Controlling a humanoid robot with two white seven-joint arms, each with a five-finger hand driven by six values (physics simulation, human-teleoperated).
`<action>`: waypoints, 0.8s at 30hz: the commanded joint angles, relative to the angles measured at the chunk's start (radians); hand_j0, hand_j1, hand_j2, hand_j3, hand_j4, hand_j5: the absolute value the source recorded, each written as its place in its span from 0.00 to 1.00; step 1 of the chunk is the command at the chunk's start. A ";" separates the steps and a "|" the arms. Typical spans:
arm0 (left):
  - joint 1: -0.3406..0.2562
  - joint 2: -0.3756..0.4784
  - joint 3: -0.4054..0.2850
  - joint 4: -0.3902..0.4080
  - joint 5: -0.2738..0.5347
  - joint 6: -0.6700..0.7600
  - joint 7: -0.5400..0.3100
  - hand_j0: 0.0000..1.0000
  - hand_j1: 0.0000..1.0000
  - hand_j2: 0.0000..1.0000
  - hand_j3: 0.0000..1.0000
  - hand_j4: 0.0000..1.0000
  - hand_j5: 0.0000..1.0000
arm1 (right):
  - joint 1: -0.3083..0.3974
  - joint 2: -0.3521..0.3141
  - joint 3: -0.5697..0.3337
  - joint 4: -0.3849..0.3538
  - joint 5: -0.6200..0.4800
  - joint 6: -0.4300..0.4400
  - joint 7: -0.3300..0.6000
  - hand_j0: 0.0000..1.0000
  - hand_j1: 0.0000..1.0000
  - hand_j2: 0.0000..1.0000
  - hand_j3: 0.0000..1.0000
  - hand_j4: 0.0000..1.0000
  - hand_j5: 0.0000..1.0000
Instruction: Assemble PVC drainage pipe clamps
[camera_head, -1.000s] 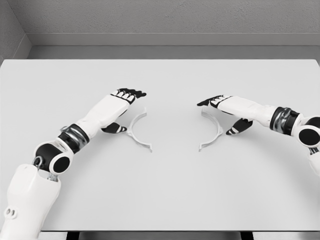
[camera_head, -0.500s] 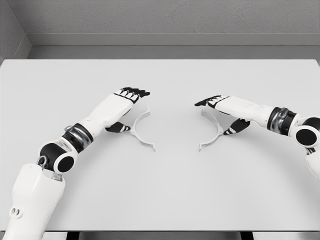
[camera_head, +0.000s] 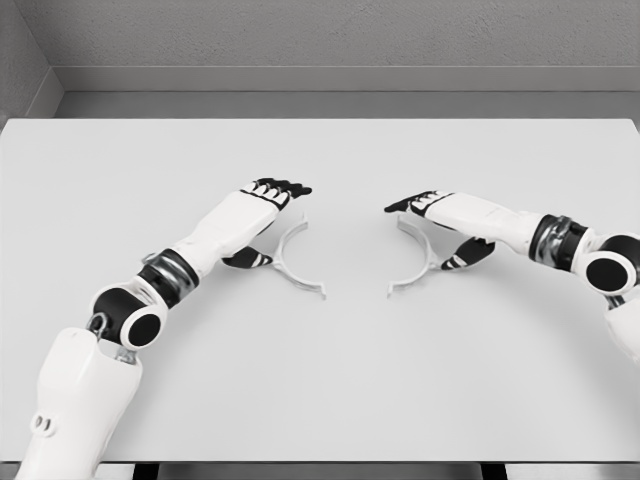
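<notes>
Worktop (camera_head: 320, 380) carries two clamp halves; I see my left hand (camera_head: 262, 205) pushing the left half (camera_head: 295, 262) inward, my right hand (camera_head: 445, 215) pushing the right half (camera_head: 420, 262) inward.

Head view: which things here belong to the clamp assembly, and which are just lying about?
Part of the job:
- left clamp half, at the left hand
- right clamp half, at the right hand

Just there:
- white table, which only carries them; no stray items visible
</notes>
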 joint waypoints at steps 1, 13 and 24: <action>0.000 -0.004 -0.004 -0.001 0.005 0.008 0.001 1.00 1.00 1.00 1.00 1.00 1.00 | 0.000 0.003 0.000 0.000 -0.005 0.002 0.000 1.00 1.00 1.00 1.00 1.00 1.00; -0.011 -0.024 -0.013 0.007 -0.015 0.016 0.001 1.00 1.00 1.00 1.00 1.00 1.00 | -0.002 0.001 -0.004 0.001 -0.007 0.001 0.000 1.00 1.00 1.00 1.00 1.00 1.00; -0.017 -0.032 -0.015 0.010 -0.029 0.039 0.001 1.00 1.00 1.00 1.00 1.00 1.00 | -0.002 -0.011 -0.017 0.001 -0.010 -0.062 0.000 1.00 1.00 1.00 1.00 1.00 1.00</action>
